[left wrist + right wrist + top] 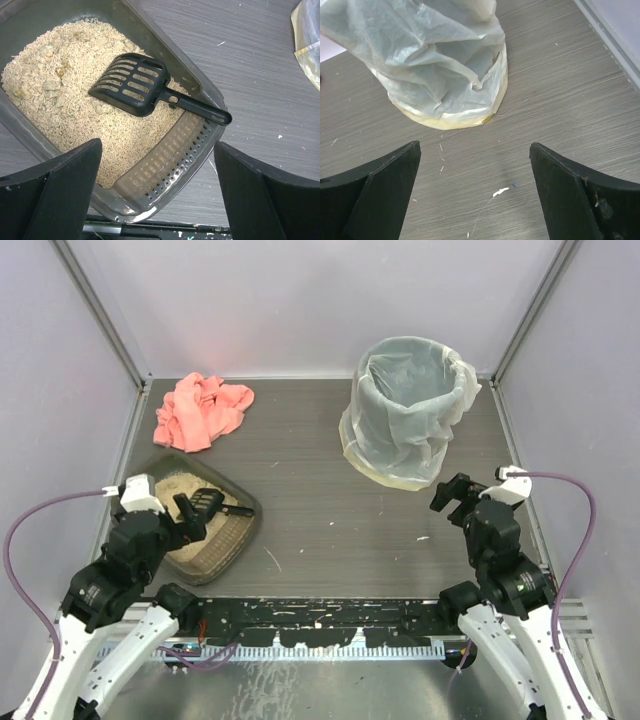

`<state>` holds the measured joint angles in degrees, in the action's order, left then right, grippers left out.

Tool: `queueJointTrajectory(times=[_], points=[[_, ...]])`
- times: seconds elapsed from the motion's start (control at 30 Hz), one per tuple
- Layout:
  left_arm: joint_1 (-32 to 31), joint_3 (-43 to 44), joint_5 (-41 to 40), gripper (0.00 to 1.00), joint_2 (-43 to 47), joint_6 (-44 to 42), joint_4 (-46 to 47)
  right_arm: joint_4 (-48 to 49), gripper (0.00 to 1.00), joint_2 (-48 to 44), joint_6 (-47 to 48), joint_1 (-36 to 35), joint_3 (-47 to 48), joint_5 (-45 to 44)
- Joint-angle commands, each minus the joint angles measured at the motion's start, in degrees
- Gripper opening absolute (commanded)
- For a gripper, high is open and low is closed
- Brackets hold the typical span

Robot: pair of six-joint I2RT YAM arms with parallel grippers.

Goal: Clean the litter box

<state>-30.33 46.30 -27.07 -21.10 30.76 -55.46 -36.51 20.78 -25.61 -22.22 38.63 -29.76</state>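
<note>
L end effector (156,167) wide open, empty; litter box (145,30) w/ black scoop (155,93) just ahead/below it. R end effector (475,160) open, empty; bin (435,75) ahead.

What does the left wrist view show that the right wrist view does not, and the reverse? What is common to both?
Only the left wrist view: the litter box with beige litter and a black scoop lying on it, handle toward the rim. Only the right wrist view: the foot of the bin and a white scrap. Both: the grey table, an open, empty claw (left claw, right claw), and whitish liner, only a corner in the left wrist view.
</note>
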Motion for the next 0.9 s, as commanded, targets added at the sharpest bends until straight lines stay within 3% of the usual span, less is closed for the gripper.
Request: queueJointTrajectory(times=[0.0, 0.23, 0.53, 0.87], points=[[5.18, 5.01, 7.86, 0.96, -3.03, -2.6, -0.97, 1.93, 0.96, 3.86, 3.2, 5.34, 5.09, 6.58], [10.89, 8.86, 15.06, 0.97, -8.4, -2.82, -1.57, 1.3, 0.99, 10.34, 6.23, 11.37, 9.95, 12.3], [13.48, 13.55, 17.01, 0.98, -14.3, 3.4, -5.16, 1.46, 1.0, 15.62, 6.45, 14.04, 13.0, 20.21], [14.03, 12.43, 17.84, 0.98, -6.59, 1.74, -2.47, 5.65, 1.0, 19.6, 6.77, 14.38, 10.73, 37.98]])
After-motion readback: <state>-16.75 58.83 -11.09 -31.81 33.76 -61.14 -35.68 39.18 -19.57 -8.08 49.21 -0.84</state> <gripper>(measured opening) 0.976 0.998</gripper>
